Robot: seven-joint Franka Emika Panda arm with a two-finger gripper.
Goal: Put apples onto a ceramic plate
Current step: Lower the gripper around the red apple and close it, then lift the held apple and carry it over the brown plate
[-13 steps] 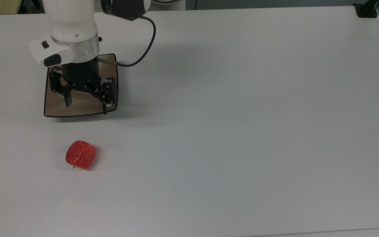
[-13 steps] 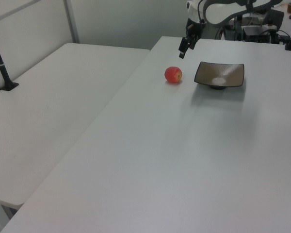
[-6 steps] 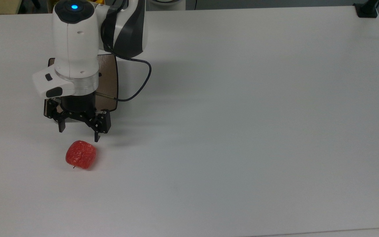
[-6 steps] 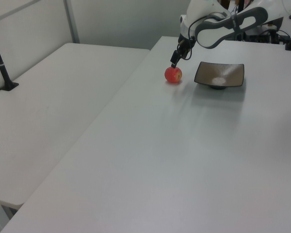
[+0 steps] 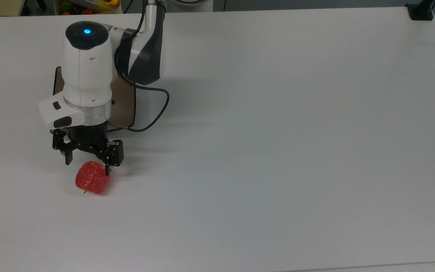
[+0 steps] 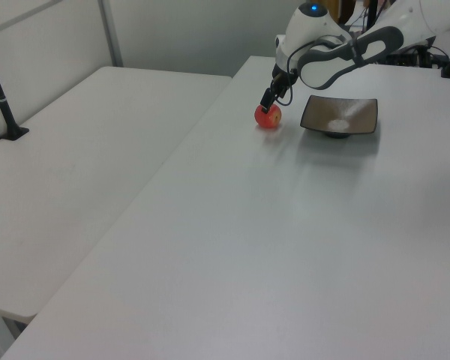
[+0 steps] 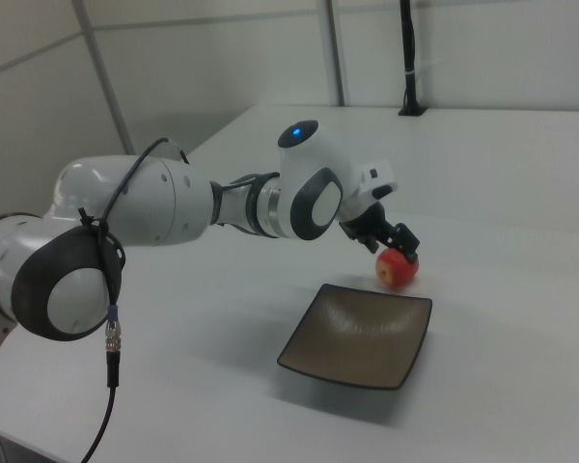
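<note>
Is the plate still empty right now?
Empty. The right view shows the plate bare inside, and the apple sits on the table beside it, under the gripper with its jaws open.

Even, diffuse overhead light fills all three views; the matte white table point(image 5: 278, 132) reads bright without hard glare. In the top view, the white robot arm point(image 5: 87, 71) casts a soft, pale shadow toward the frame's right. The glossy square brown plate point(image 7: 362, 338) carries a faint sheen. Fine grain softens everything slightly.
</note>
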